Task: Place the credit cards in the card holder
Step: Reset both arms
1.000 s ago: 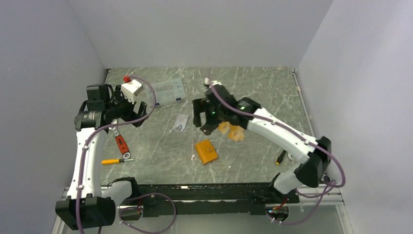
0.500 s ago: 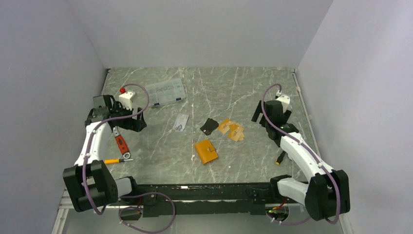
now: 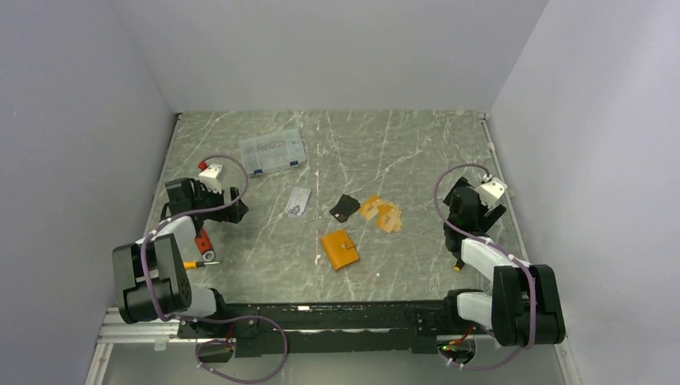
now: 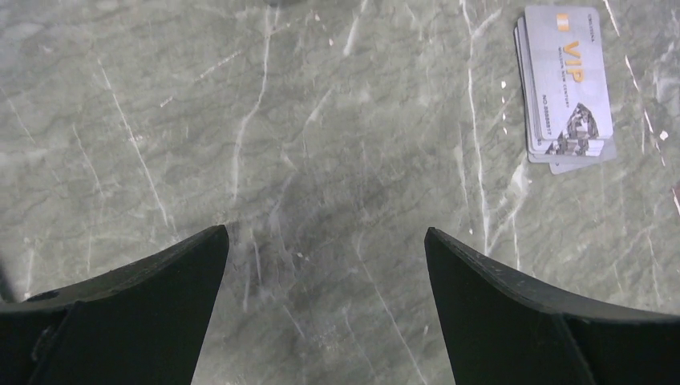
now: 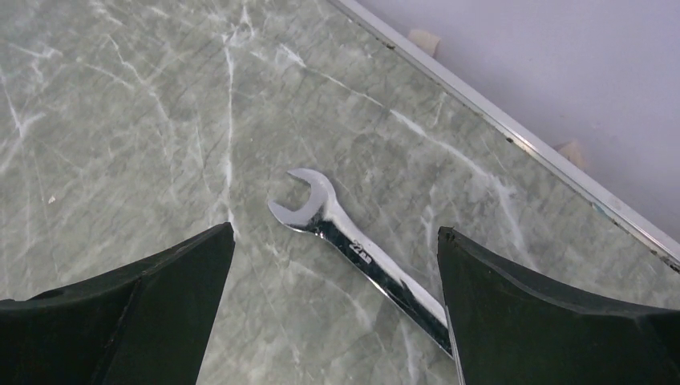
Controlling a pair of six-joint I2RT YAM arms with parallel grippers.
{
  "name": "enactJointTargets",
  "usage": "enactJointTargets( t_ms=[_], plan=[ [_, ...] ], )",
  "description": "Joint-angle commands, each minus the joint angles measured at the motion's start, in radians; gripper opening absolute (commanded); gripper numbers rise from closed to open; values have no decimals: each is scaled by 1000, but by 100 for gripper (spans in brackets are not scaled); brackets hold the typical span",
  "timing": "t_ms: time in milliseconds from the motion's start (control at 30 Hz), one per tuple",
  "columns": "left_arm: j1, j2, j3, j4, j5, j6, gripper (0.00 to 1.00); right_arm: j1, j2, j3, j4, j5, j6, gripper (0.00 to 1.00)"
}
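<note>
The orange card holder (image 3: 339,249) lies shut at mid-desk. No card shows inside it. A grey VIP card stack (image 4: 568,88) lies apart from it, as do a black card (image 3: 346,208) and tan cards (image 3: 382,214). My left hand (image 4: 325,309) and right hand (image 5: 335,313) are both released, grasping nothing. Cards remain outside the holder.

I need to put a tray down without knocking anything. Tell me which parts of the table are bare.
Bare marble: the far right, beyond the orange cards and right gripper, and the near strip in front of the orange card holder. Crowded: the middle, with the grey VIP cards, black card and holder; the left, with the clear organizer box, left gripper and screwdriver.
</note>
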Motion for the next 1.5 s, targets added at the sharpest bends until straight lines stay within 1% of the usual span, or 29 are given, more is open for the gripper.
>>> enactJointTargets(
  t_ms=[0, 167, 267, 400, 500, 567, 700, 767, 800, 833, 867, 900, 967, 1033, 1067, 1100, 1133, 1167, 1200, 1233, 1267, 1300, 1333, 1400, 1433, 1467],
  plan=[
    [4, -43, -42, 262, 32, -53, 99, -24, 18, -47, 261, 26, -45, 100],
    [4, -76, -90, 369, 3, -70, 99, -44, 52, -84, 361, -10, -56, 100],
    [4, -72, -95, 401, -15, -84, 99, -45, 63, -91, 399, -47, -65, 100],
    [4, -49, -106, 504, -58, -111, 99, -45, 116, -75, 459, -88, -101, 100],
    [3, -14, -65, 478, -83, -139, 99, -45, 161, -75, 513, -108, -121, 100],
    [4, -14, -70, 490, -88, -149, 99, -44, 185, -85, 568, -118, -147, 100],
    [2, -42, -136, 607, -113, -203, 99, -39, 192, -90, 588, -167, -181, 100],
    [-3, -34, -199, 760, -132, -255, 99, -39, 186, -105, 612, -179, -187, 100],
    [-24, -30, -217, 806, -144, -243, 99, -39, 186, -110, 623, -181, -189, 100],
    [-60, -48, -211, 757, -214, -186, 99, -39, 183, -112, 627, -182, -191, 100],
    [-106, -52, -216, 753, -276, -155, 99, -38, 183, -117, 637, -182, -196, 100],
    [-145, -45, -227, 784, -317, -127, 99, -38, 185, -125, 653, -184, -206, 100],
    [-194, -62, -235, 767, -394, -98, 99, -6, 186, -142, 691, -193, -227, 100],
    [-199, -57, -278, 848, -436, -109, 99, 5, 195, -159, 735, -229, -259, 100],
    [-206, -42, -318, 951, -450, -106, 99, 10, 208, -166, 762, -273, -275, 100],
    [-235, -25, -357, 1036, -486, -96, 99, 12, 259, -184, 832, -286, -291, 100],
    [-255, -30, -357, 1023, -521, -82, 99, 17, 329, -204, 1001, -272, -325, 100],
    [-259, -46, -348, 978, -527, -79, 99, 19, 286, -175, 879, -271, -290, 100],
    [-259, -41, -349, 982, -525, -80, 99, -2, 270, -136, 739, -297, -256, 100],
    [-258, -28, -354, 1019, -523, -82, 99, -15, 316, -123, 799, -307, -282, 100],
    [-257, -25, -354, 1023, -521, -83, 99, -11, 302, -98, 699, -297, -265, 100],
    [-256, -33, -348, 997, -520, -82, 99, -16, 290, -97, 686, -312, -250, 100],
    [-255, -39, -343, 972, -514, -81, 99, -15, 311, -112, 774, -309, -279, 100],
    [-245, -30, -341, 987, -500, -87, 99, -15, 286, -103, 705, -312, -253, 100],
    [-244, -27, -346, 1004, -495, -89, 99, -15, 299, -110, 756, -304, -271, 100],
    [-244, -30, -350, 1005, -493, -90, 99, -14, 302, -115, 757, -304, -278, 100]
  ],
)
